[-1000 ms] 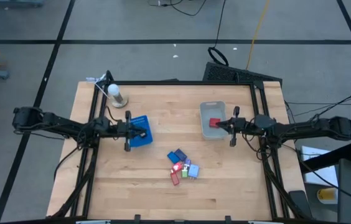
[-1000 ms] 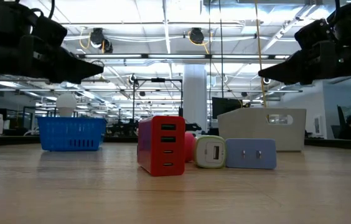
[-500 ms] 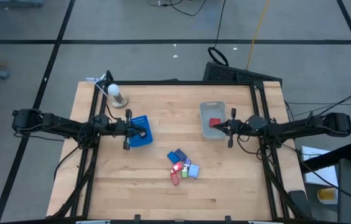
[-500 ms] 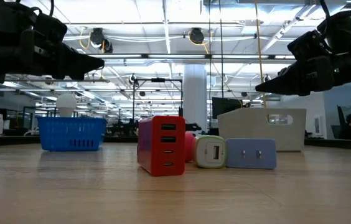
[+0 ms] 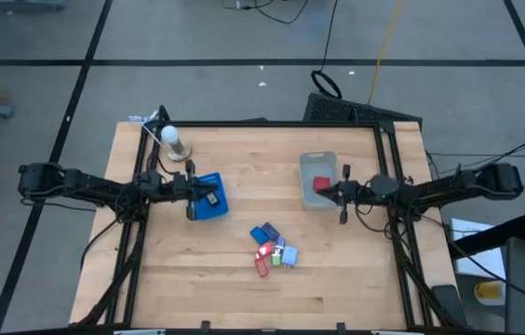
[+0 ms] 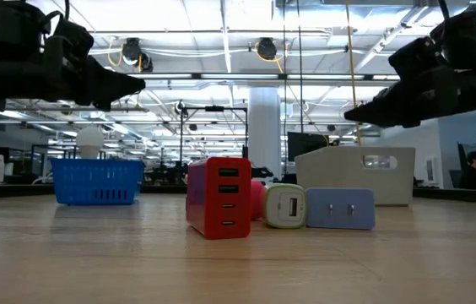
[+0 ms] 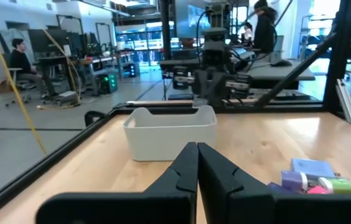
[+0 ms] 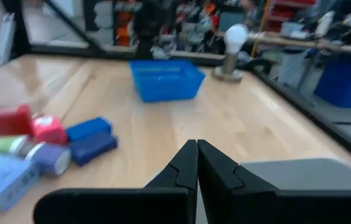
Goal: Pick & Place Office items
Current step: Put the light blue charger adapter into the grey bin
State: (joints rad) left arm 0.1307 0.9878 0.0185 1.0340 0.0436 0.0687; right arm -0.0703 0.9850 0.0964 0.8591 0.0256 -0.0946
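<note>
The left gripper (image 5: 214,197) hangs above the blue basket (image 5: 209,195) on the table's left half, its two dark fingers (image 7: 185,168) pressed together with nothing between them. The right gripper (image 5: 320,191) hovers over the pale plastic bin (image 5: 316,165) on the right half, its fingers (image 8: 187,163) likewise closed on nothing; seen from the low camera, both grippers hang well above the tabletop. A red block (image 5: 320,182) lies inside the bin, just beside the right gripper's tips. The remaining office items (image 5: 273,249) sit clustered near the middle of the wooden table (image 5: 244,288), toward its front edge, between the two arms and apart from both containers. From table height, a red charger block (image 6: 219,198) with a column of ports stands upright at the front of the cluster, a cream-and-green piece (image 6: 285,207) and a pale blue plug block (image 6: 340,209) just beside it to the right, and something pink (image 6: 256,199) partly hidden behind them. A white light bulb on a stand (image 5: 174,141) rests near the far left corner of the table, behind the basket. People (image 7: 21,62) sit at desks in the room beyond.
</note>
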